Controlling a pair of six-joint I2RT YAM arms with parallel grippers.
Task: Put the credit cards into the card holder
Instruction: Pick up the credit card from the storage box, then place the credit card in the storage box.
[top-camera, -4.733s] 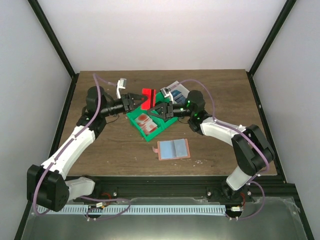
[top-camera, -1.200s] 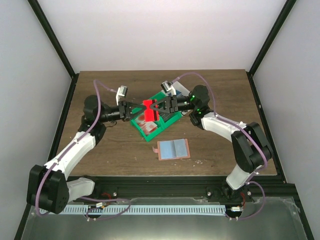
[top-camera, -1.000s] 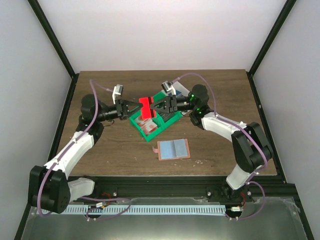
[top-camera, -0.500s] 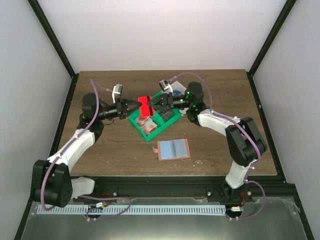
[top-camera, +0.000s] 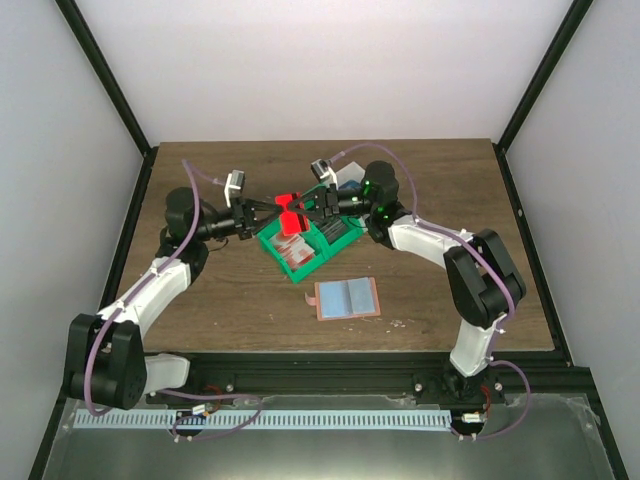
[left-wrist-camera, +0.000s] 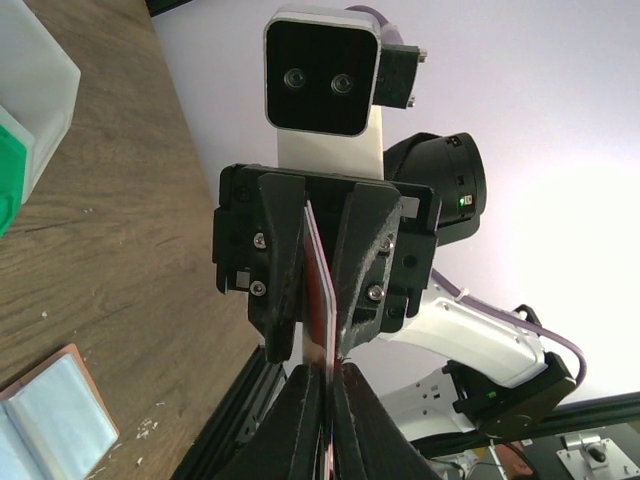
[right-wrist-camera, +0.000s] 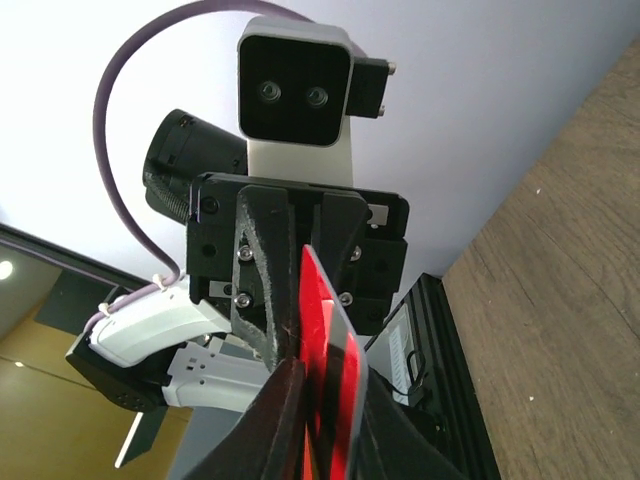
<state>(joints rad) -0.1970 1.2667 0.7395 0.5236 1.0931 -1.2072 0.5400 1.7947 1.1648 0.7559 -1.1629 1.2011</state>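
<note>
**Top external view.** The left gripper (top-camera: 266, 211) and right gripper (top-camera: 312, 207) meet nose to nose above the green plastic bin (top-camera: 268, 243). Between them are two red credit cards (top-camera: 290, 203), one against the other, thin plastic rectangles held clear of the table. Several seconds earlier the right gripper alone held these cards aloft while the left gripper was open beside them. The left gripper has since closed on the cards' free end. More red-and-white credit cards (top-camera: 293, 245) lie in the bin. The salmon-orange card holder (top-camera: 347, 298), a flat leather-like wallet, lies open on the wooden table (top-camera: 200, 290), nearer the arm bases and apart from the bin. No card is seen in it.

**Left wrist view.** The left gripper (left-wrist-camera: 323, 385) has its fingers drawn together on the near edge of the red credit cards (left-wrist-camera: 320, 300), seen edge-on. Opposite, the right gripper (left-wrist-camera: 320, 280) stands narrow, its two black fingers flanking the far edge and apparently pinching it. A corner of the card holder (left-wrist-camera: 55, 425) shows at lower left.

**Right wrist view.** The right gripper (right-wrist-camera: 325, 420) grips the red credit cards (right-wrist-camera: 325, 330) between close-set fingers. The left gripper (right-wrist-camera: 300, 265) faces it, also clamped on the cards.

**Interpretation.** This is judged a pulling apart of two cards, one for each gripper, a preparation for insertion. The grippers must part before a card can be carried down to the card holder.
</note>
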